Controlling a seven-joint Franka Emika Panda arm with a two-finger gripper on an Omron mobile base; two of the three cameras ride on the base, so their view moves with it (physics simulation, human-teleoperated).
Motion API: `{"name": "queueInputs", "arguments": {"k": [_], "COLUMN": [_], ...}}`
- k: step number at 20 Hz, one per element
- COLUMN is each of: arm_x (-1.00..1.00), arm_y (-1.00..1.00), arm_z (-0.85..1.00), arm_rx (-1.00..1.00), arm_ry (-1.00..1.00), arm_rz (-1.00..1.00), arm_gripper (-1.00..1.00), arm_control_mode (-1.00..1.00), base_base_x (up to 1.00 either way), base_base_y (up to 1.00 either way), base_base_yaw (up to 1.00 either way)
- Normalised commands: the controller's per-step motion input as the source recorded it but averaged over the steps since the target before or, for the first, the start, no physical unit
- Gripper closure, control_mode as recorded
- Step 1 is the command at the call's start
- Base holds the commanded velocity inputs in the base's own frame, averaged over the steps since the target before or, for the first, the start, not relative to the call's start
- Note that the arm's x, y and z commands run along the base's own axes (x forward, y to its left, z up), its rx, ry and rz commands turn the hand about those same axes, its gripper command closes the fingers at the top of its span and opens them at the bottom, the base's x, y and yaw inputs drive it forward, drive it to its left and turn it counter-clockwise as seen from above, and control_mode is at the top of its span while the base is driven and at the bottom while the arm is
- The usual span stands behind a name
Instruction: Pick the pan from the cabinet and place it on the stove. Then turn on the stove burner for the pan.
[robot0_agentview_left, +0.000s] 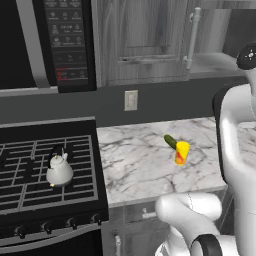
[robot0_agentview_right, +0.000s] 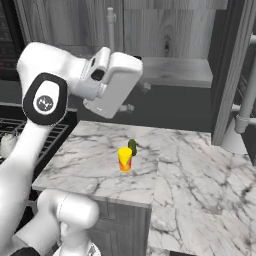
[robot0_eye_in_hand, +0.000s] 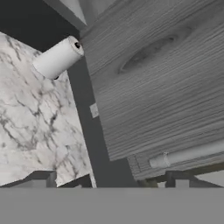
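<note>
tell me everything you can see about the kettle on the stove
The kettle is small, white and rounded, with a glossy, enamel-like look. It has a domed lid, a short spout towards the left and a dark arched handle over the top. It stands upright on the black grid grates of the stove, towards the right side of the cooktop, behind the row of knobs. Only the grate touches it. Whether it holds anything cannot be seen.

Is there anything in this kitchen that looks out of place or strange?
Only one thing: a yellow cup stands alone mid-counter with a green vegetable beside it. The kettle sits upright on the stove; nothing is spilled.
</note>
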Motion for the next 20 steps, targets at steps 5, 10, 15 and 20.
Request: {"name": "queueInputs", "arguments": {"k": [5, 10, 15, 20], "arm_x": [-0.20, -0.02, 0.04, 0.34], "arm_y": [0.84, 0.77, 0.67, 0.33], "arm_z": [-0.02, -0.01, 0.00, 0.03], "arm_rx": [0.13, 0.21, 0.22, 0.22], "arm_ry": [-0.35, -0.35, -0.28, -0.23], "arm_rz": [0.05, 0.08, 0.15, 0.20], "arm_gripper": [-1.00, -1.00, -1.00, -1.00], "arm_control_mode": [-1.00, -1.00, -1.00, -1.00], "base_base_x": [0.00, 0.00, 0.00, 0.00], "base_base_y": [0.00, 0.00, 0.00, 0.00], "base_base_yaw": [0.00, 0.00, 0.00, 0.00]}}
